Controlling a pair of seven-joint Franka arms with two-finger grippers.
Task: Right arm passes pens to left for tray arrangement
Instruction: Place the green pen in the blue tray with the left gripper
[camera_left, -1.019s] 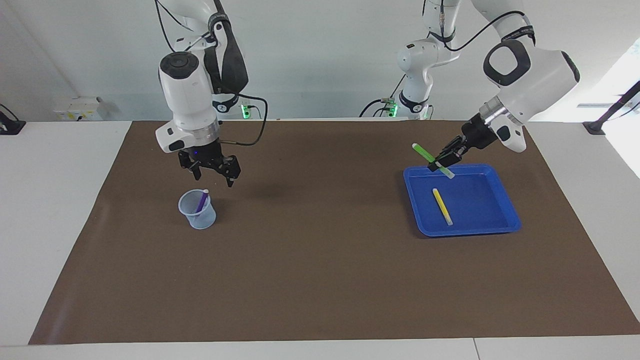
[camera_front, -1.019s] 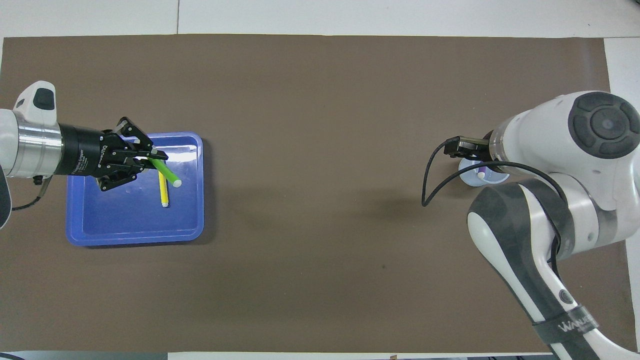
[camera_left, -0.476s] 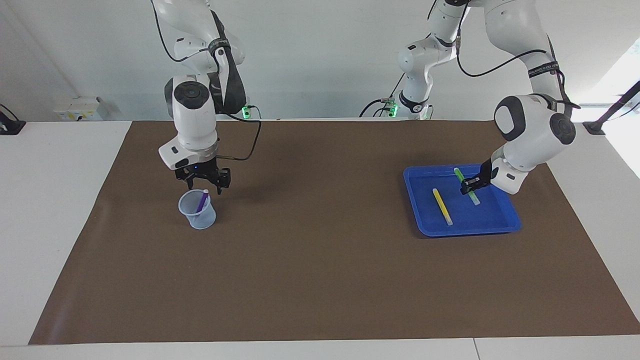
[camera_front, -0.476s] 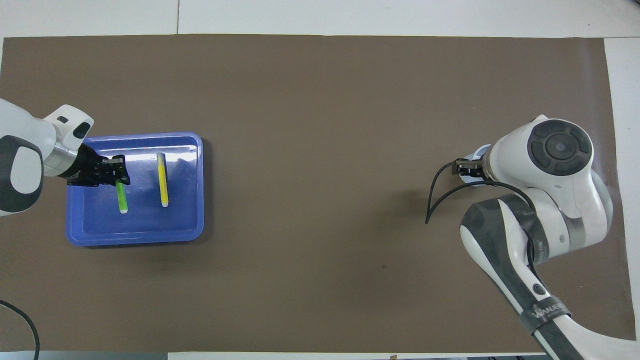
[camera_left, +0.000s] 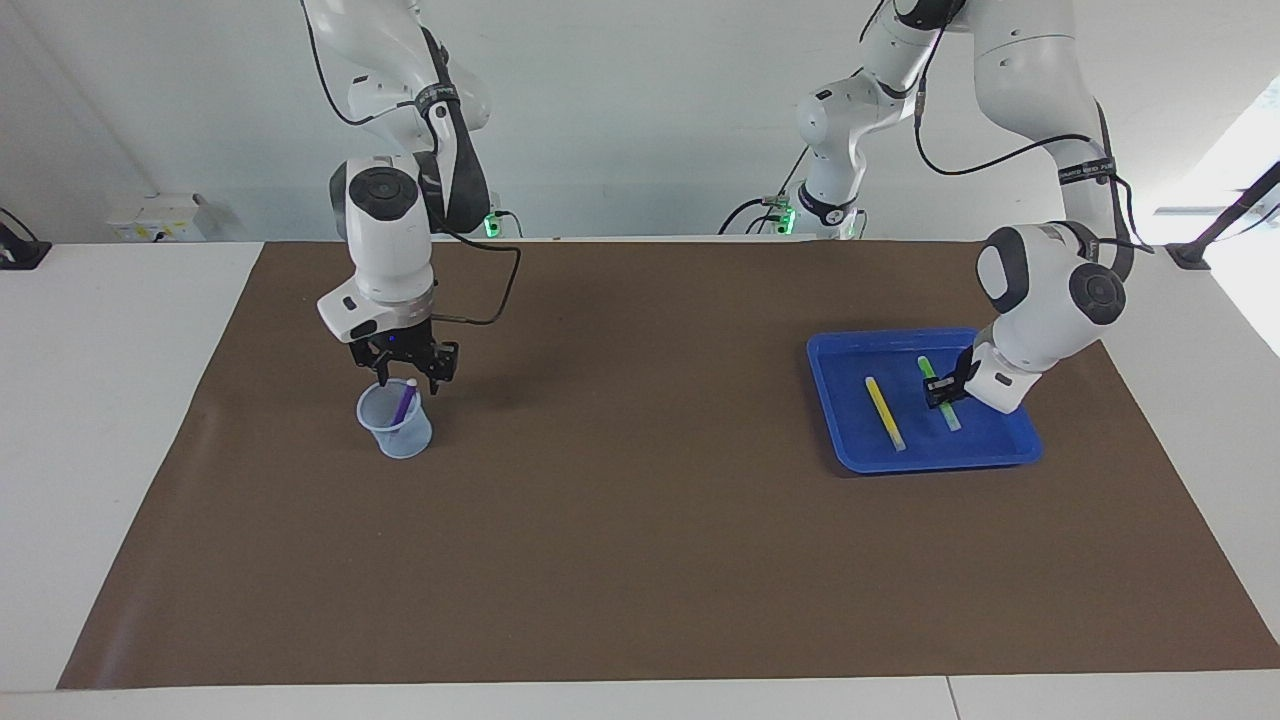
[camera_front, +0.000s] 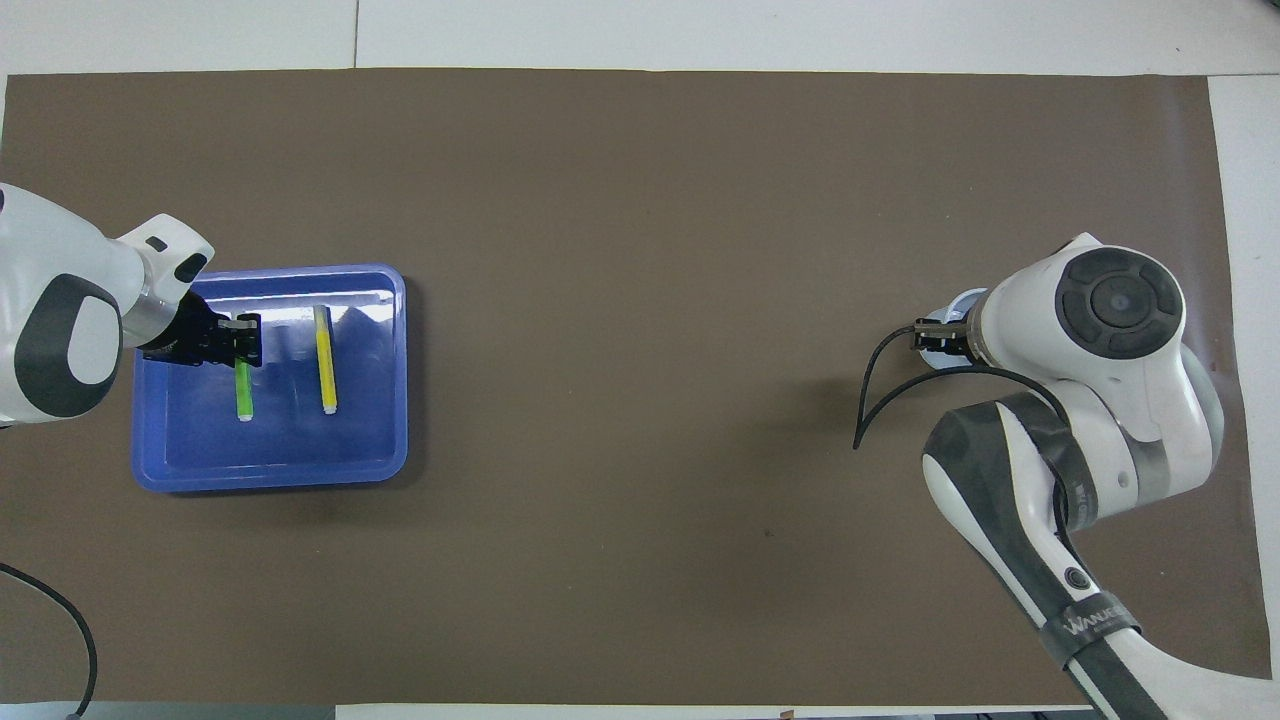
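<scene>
three pens are in play: the right arm's jaws, spread about the tip of the purple pen (camera_left: 404, 402) in the cup (camera_left: 398, 432), could tip that cup (it looks light) if they close off-centre. in the tray (camera_left: 850, 455) the yellow pen (camera_left: 884, 412) lies flat; beside it the left arm's jaws pinch the green pen (camera_left: 952, 418), which may roll on release.

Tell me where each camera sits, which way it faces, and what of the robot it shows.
Facing view: high, across the table, looking back at the robots; both arms show from base to gripper, left gripper on the green pen in the tray, right gripper over the cup with the purple pen.
Overhead view: high above the robots' end, looking steeply down and forward; only forearms and wrists enter from the left and right sides.
Shared: tray, green pen, yellow pen, half a turn apart.
</scene>
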